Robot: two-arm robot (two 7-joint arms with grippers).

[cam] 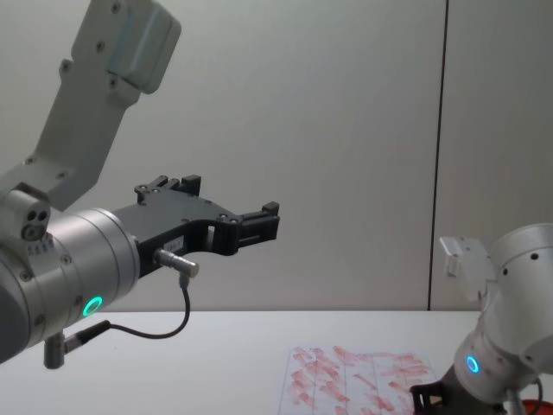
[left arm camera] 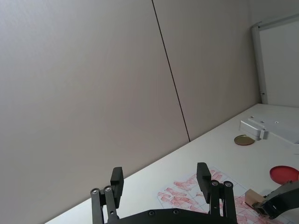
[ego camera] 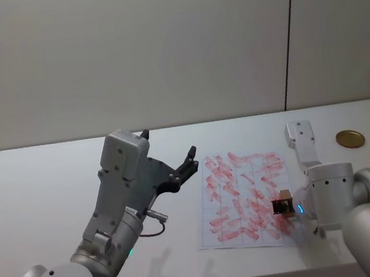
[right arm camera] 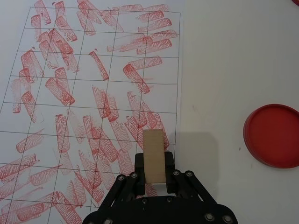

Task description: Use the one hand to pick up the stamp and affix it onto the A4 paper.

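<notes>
The stamp (right arm camera: 153,154), a small pale wooden block, sits between the fingers of my right gripper (right arm camera: 154,163), which is shut on it. It hangs low over the near right part of the A4 paper (right arm camera: 88,93), a white gridded sheet covered in red stamp marks. I cannot tell whether the stamp touches the sheet. In the head view the stamp (ego camera: 284,202) is at the paper's (ego camera: 239,192) near right corner, held by the right gripper (ego camera: 283,208). My left gripper (ego camera: 183,168) is raised above the table left of the paper, open and holding nothing.
A flat red round pad (right arm camera: 273,136) lies on the table just right of the paper. A brass-coloured disc (ego camera: 350,138) rests farther back on the right. The raised left arm (cam: 78,259) stands over the table's left half.
</notes>
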